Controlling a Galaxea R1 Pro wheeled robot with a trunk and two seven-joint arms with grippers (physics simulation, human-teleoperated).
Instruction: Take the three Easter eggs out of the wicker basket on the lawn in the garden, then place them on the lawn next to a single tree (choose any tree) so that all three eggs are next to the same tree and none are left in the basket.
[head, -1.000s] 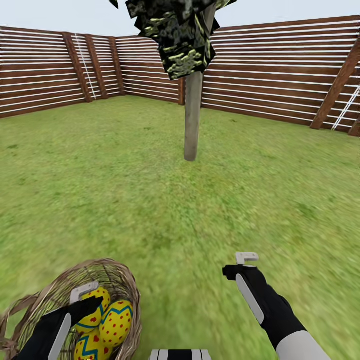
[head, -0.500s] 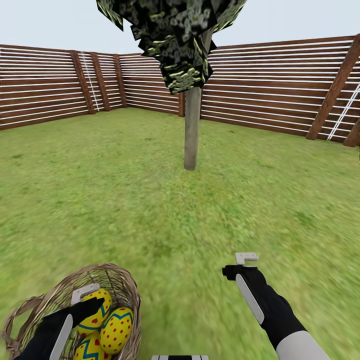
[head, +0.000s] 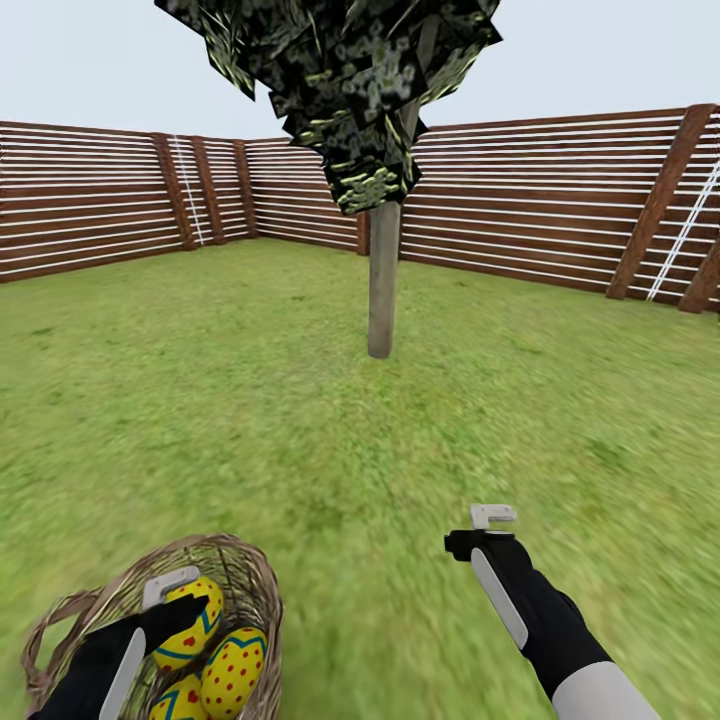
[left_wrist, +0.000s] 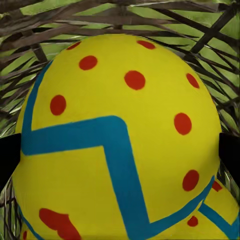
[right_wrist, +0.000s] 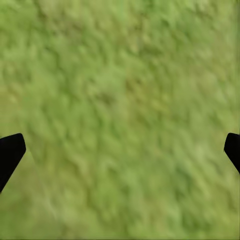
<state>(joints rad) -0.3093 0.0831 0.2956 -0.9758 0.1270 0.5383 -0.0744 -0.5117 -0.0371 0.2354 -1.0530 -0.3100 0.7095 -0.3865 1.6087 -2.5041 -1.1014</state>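
1. Sitting in the wicker basket (head: 250, 590) are all three Easter eggs (head: 232, 672), yellow with red spots and blue zigzags, at the lower left of the head view; none lies on the lawn (head: 330, 440) yet.
2. One egg, the top egg (left_wrist: 120, 135), fills the left wrist view, with a black fingertip (left_wrist: 9, 157) at each of its sides and woven wicker behind it. The left claw (head: 172, 590) is down in the basket mouth and straddles this egg; whether its pads press the shell or merely flank it, I cannot tell.
3. Over bare grass hangs the right claw (head: 492, 520), spread open and carrying nothing, its dark fingertips (right_wrist: 10, 152) at the far edges of its wrist view.
4. Ahead, well apart from the basket, stands the tree (head: 382, 270), a pale upright trunk under a dark jagged crown, with the brown slat fence (head: 560, 230) behind it.
5. Risks, as I judge them: a smooth rounded shell could squirt out of a shallow pinch and roll back among the others. A lift that drags on the wicker or snags the handle (head: 45, 625) could tip the light basket and scatter eggs far from the tree. The long carry gives a loose grip time to fail.
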